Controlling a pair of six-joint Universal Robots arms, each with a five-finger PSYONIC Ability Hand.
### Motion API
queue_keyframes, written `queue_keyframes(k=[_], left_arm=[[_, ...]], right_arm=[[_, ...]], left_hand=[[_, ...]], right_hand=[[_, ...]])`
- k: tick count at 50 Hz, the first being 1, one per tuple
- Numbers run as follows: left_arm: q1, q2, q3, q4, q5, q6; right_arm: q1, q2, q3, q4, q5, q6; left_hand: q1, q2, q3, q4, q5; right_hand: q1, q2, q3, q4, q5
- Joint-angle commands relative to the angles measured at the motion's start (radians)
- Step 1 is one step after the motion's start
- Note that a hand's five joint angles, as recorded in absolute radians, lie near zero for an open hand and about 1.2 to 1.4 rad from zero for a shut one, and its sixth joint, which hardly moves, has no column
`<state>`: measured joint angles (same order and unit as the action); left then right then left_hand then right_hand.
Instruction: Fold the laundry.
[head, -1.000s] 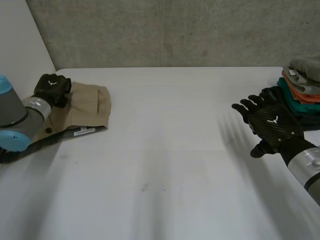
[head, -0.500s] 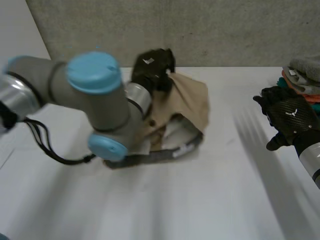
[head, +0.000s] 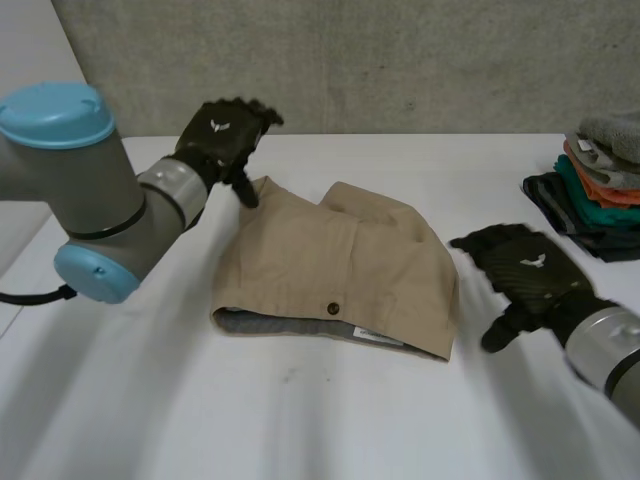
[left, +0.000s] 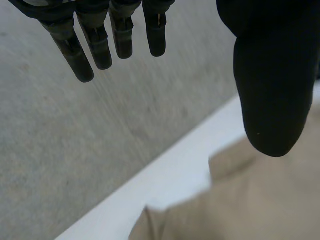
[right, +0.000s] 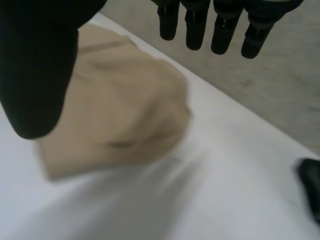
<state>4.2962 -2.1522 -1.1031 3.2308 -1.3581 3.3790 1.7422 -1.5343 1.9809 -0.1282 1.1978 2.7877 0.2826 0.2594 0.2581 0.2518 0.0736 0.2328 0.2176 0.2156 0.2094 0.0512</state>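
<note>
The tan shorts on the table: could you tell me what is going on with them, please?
The tan shorts lie loosely spread on the white table. The left robot hand is open at their far left corner and the right robot hand is open beside their right edge; neither grips the cloth. A stack of folded clothes sits at the table's right end.

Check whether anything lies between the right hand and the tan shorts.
Nothing visible does. Only bare table separates the right hand from the shorts; the stack of folded clothes sits on the hand's other side.
</note>
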Motion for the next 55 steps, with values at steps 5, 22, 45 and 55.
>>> queue_keyframes(k=[5,22,45,55], left_arm=[[0.08,-0.133,-0.058,-0.174,0.146,0.241],[0.03,-0.152,-0.116,-0.18,0.071,0.286],[-0.391,0.091,-0.239,-0.163,-0.17,-0.43],[-0.535,-0.008,-0.192,0.006,-0.213,-0.629]], right_arm=[[0.241,0.177,-0.019,-0.186,0.127,0.127],[0.318,0.459,-0.182,-0.297,0.335,-0.06],[0.223,0.675,-0.741,-0.382,0.158,-0.373],[0.188,0.789,-0.777,-0.495,-0.027,-0.358]], left_hand=[[-0.034,-0.011,-0.009,-0.003,0.001],[1.113,1.137,1.138,1.144,1.148],[1.114,1.137,1.138,1.145,1.148],[0.975,0.998,0.999,1.005,1.009]], right_hand=[[-0.058,-0.043,-0.041,-0.035,-0.051],[0.773,0.788,0.79,0.796,0.78],[1.163,1.179,1.181,1.187,1.171],[1.101,1.116,1.118,1.124,1.108]])
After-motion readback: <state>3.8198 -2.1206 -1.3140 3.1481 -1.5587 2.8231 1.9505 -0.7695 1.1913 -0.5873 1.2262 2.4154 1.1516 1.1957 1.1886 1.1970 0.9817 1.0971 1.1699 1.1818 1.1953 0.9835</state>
